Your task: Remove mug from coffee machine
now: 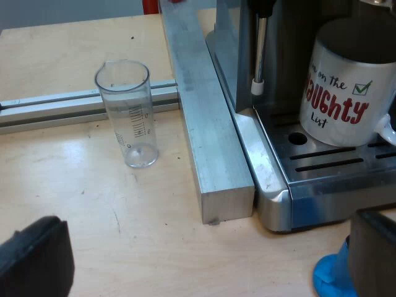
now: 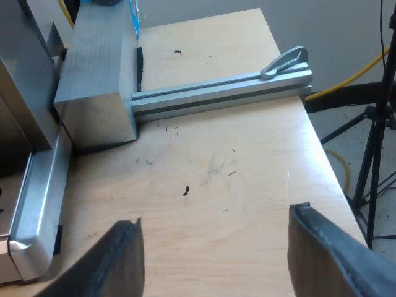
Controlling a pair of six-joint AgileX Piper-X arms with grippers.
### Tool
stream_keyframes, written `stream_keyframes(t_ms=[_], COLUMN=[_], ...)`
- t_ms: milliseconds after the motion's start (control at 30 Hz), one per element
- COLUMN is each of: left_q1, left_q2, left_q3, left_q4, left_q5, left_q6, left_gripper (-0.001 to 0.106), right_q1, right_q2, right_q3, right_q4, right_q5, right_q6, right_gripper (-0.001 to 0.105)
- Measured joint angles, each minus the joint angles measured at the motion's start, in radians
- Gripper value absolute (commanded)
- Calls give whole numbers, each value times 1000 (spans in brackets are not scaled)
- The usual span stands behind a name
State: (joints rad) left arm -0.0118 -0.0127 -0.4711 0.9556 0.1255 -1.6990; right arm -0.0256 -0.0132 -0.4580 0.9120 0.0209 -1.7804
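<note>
A white mug (image 1: pixel 346 80) with "naughty list" lettering stands upright on the drip tray (image 1: pixel 328 164) of the espresso machine (image 1: pixel 272 185), under its front. My left gripper (image 1: pixel 204 266) hovers over the wooden table short of the machine, open, with nothing between its fingers (image 1: pixel 34 260). A blue tamper (image 1: pixel 329 278) sits on the table close by one finger. My right gripper (image 2: pixel 216 260) is open above bare wood, beside a corner of the machine's base (image 2: pixel 31 210), holding nothing.
A clear measuring glass (image 1: pixel 127 114) stands upright on the table. A thick aluminium bar (image 1: pixel 204 124) runs along the machine's side, joined by a thinner rail (image 1: pixel 62 105). The steam wand (image 1: pixel 258 55) hangs beside the mug. The table edge (image 2: pixel 328 148) and a tripod (image 2: pixel 371 154) lie beyond.
</note>
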Motion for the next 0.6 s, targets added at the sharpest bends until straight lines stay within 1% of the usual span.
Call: stream_keyframes(t_ms=[533, 600], left_q1=[0, 0], left_q2=[0, 0], left_q3=[0, -9], left_q4=[0, 17], left_q5=[0, 0], left_q6=[0, 0], left_gripper=[90, 90], right_q1=[0, 0], right_q2=[0, 0], right_q3=[0, -2], right_q4=[0, 0], right_q5=[0, 0], right_q6=[0, 0], right_gripper=[54, 54])
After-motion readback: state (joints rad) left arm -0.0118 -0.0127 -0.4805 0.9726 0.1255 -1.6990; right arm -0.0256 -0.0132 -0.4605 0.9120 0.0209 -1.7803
